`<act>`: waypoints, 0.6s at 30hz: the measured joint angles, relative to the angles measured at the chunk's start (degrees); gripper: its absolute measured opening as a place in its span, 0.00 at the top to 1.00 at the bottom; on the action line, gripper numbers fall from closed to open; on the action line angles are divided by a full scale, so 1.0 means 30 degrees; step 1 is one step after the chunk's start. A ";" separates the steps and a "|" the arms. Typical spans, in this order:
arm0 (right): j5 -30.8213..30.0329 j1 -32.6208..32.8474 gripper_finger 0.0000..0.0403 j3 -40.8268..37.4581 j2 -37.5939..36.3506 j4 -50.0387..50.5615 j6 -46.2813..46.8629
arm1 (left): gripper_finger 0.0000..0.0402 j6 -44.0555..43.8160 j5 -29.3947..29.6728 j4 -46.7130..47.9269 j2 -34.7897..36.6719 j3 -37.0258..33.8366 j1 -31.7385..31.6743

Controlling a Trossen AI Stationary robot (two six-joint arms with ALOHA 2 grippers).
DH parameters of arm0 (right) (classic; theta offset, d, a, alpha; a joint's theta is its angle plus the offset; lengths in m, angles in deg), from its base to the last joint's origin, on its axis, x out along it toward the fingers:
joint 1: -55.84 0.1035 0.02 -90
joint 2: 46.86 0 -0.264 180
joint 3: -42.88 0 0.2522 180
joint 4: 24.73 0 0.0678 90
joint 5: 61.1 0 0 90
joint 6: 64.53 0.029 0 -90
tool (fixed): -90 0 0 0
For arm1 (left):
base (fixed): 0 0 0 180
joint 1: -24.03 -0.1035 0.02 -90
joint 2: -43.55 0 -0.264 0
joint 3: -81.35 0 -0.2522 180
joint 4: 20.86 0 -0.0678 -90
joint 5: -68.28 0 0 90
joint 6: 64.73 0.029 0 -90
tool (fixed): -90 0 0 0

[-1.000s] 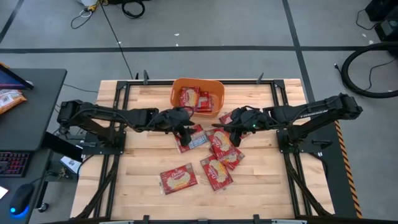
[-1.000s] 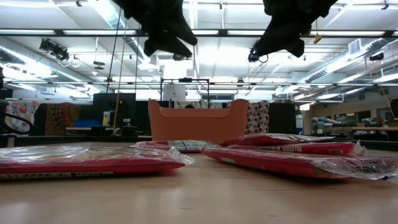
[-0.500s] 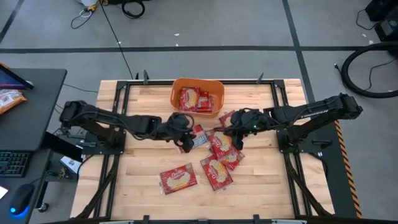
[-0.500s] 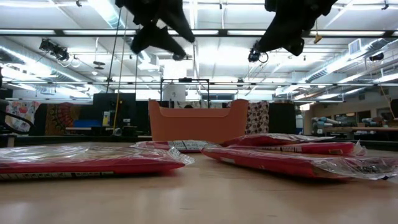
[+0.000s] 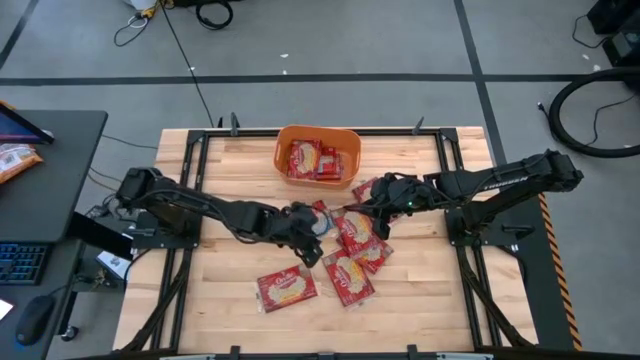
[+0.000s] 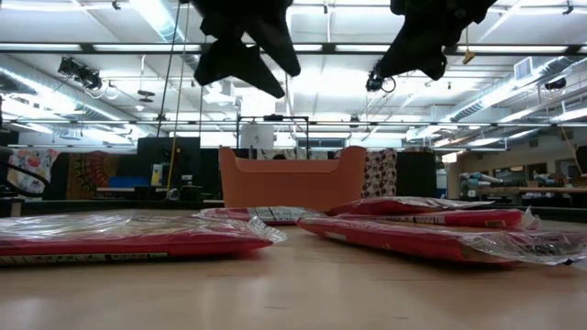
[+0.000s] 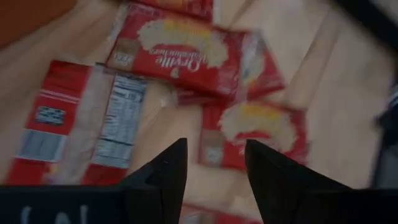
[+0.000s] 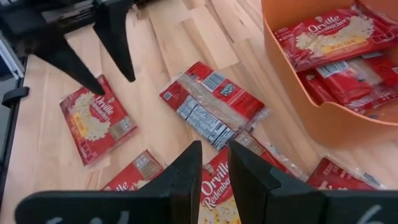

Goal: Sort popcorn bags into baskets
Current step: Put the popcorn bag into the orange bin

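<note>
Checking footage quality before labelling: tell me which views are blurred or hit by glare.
Left wrist view: motion-smeared, the popcorn bags read soft. Low view: bright ceiling strip lights silhouette both arms, and the nearest bags are out of focus. Right wrist view: sharp, print on the bags in the orange basket is legible. High view: evenly lit, no glare.

The right gripper (image 8: 213,163) hangs over the wooden table (image 8: 56,112), its fingers (image 8: 186,167) a narrow gap apart and empty. Beyond it, popcorn bags (image 8: 211,104) lie scattered flat; more fill the orange basket (image 8: 292,68). The left gripper (image 8: 102,53) hovers farther off, fingers spread
</note>
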 joint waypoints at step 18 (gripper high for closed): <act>0.1520 0.0281 0.80 0.0000 0.0000 0.0261 0.1647 | 0.60 0.4292 -0.1096 0.4935 -0.3517 0.1728 -0.2045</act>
